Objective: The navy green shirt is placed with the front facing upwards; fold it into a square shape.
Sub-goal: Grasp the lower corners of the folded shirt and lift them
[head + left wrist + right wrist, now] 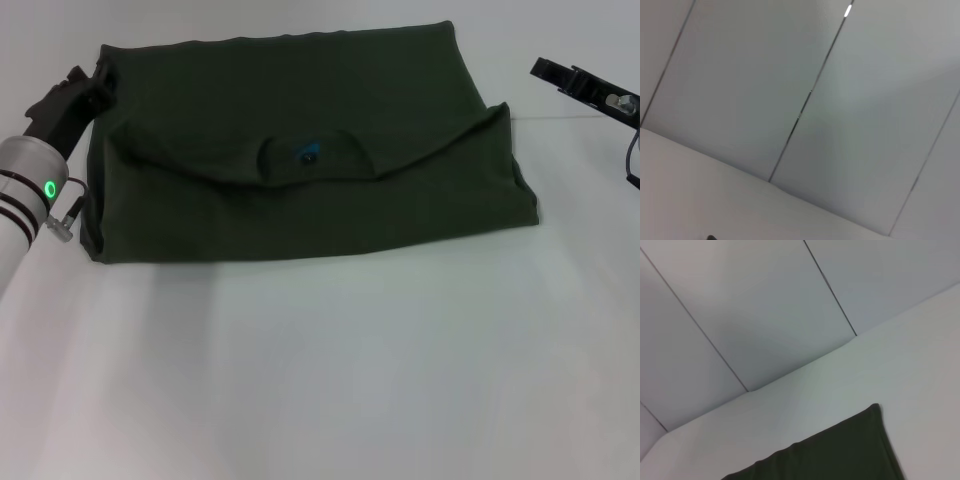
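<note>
Across the white table (320,380), navy green shirt (300,215) folded into a wide block, collar up. Soft, limp, light; best pinched at corners. Left gripper (85,85) at its far-left corner, grip unclear. Right gripper (575,82) apart, seemingly open, empty.

The navy green shirt (300,190) is soft matt cloth on a smooth, faintly glossy white table (330,380).

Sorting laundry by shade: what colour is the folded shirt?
Dark olive green, plain; the navy green shirt shows best in the head view.
</note>
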You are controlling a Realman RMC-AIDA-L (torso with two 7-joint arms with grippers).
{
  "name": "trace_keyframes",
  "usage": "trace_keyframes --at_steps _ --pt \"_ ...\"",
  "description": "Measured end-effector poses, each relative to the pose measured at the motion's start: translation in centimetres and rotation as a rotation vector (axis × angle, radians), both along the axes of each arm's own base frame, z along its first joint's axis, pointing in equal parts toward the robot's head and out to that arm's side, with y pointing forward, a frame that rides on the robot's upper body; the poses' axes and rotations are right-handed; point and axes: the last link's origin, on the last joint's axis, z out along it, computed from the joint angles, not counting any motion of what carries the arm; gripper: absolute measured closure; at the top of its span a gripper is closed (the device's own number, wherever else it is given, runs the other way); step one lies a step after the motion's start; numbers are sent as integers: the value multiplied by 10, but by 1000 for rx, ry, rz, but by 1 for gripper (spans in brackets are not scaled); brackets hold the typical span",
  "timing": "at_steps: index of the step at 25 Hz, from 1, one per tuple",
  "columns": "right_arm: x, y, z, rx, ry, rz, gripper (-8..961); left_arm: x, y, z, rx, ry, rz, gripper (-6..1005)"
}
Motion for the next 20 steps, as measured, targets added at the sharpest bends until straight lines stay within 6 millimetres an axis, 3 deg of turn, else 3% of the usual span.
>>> trace_keyframes --at_steps 5,8,10,13,20 --pt "-2 -2 -2 -17 1 20 485 -4 -3 4 16 -11 -2 703" --pt "-3 -6 1 -35 18 55 341 -4 -8 4 -14 2 -48 468" --pt "-1 -11 5 -56 44 80 245 -7 -12 6 -68 -11 -76 392" --pt "4 -20 12 -96 85 104 178 -15 -21 13 -132 -78 -95 279" --pt "19 -50 23 -284 136 129 178 -25 -58 39 -282 -126 -222 275"
